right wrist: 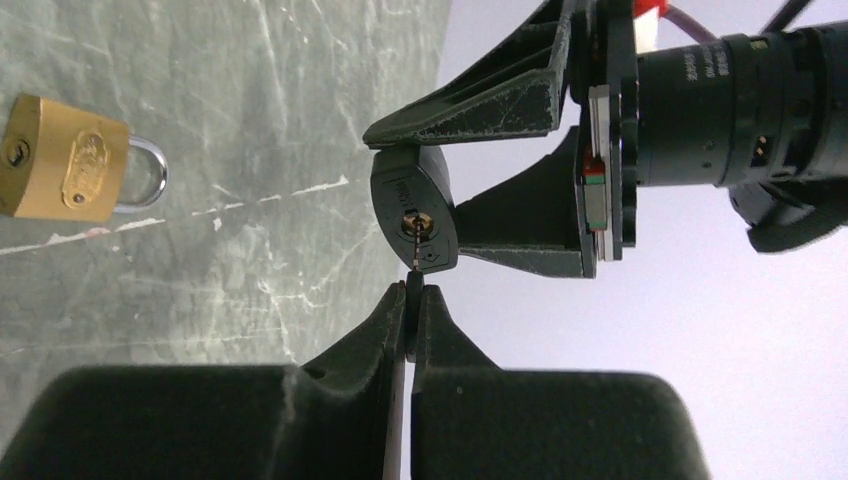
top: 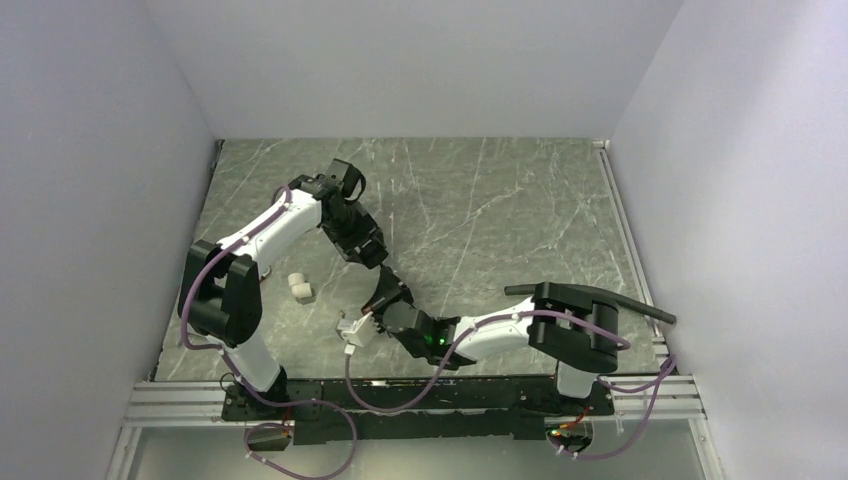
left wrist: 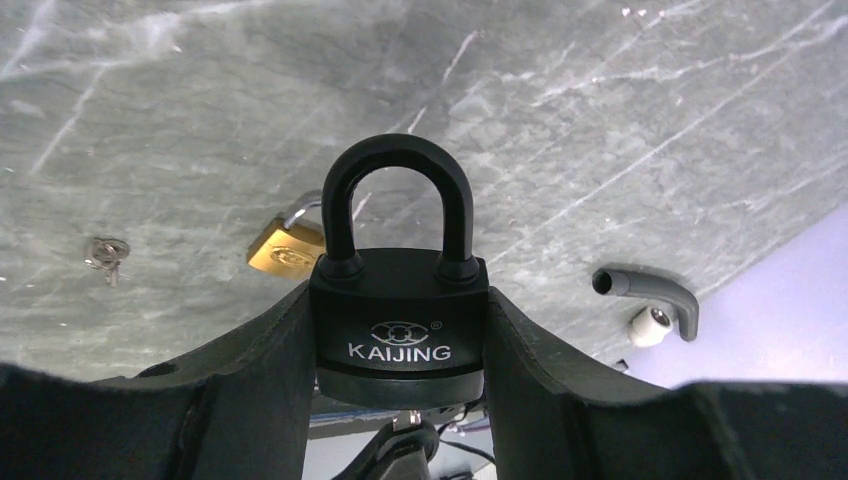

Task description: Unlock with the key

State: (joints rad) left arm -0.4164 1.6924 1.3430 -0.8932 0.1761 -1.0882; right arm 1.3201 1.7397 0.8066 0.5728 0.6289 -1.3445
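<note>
My left gripper is shut on the body of the black KAIJING padlock and holds it above the table, with its shackle closed. In the top view it sits mid-table, tip to tip with my right gripper. My right gripper is shut on the black head of the tiny key. The key's silvery blade points into the brass keyhole in the padlock's underside. I cannot tell how deep the blade sits.
A brass padlock lies on the marble table, also seen in the left wrist view. A small key ring lies to its left. Two white cylinders lie near the left arm. Grey walls enclose the table.
</note>
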